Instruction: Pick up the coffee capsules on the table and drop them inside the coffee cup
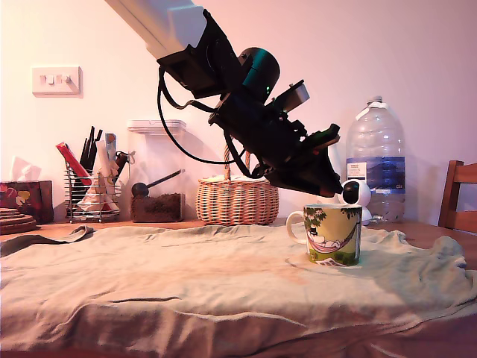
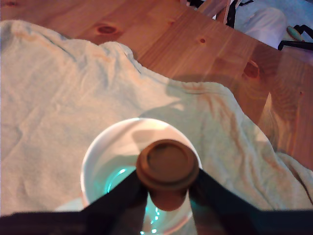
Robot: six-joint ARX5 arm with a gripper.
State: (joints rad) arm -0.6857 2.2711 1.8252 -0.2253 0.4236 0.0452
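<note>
The coffee cup [image 1: 334, 233], a printed mug with a white handle, stands on the cloth toward the exterior view's right. My gripper [image 1: 322, 192] hangs tilted just above its rim. In the wrist view the black fingers [image 2: 123, 195] are shut on a reddish-brown coffee capsule [image 2: 167, 169], flat rim facing the camera, held directly over the cup's white opening [image 2: 105, 159]. The capsule itself is hidden behind the gripper in the exterior view. The table [image 2: 195, 44] shows as bare wood beyond the beige cloth [image 2: 54, 103].
Along the back stand a wicker basket [image 1: 237, 200], a utensil rack [image 1: 92, 192], a clear container [image 1: 156, 171], a water bottle [image 1: 375, 160] and a small white camera [image 1: 356, 195]. Brown coasters [image 1: 15, 221] sit at the far left, a chair [image 1: 459, 195] at the right.
</note>
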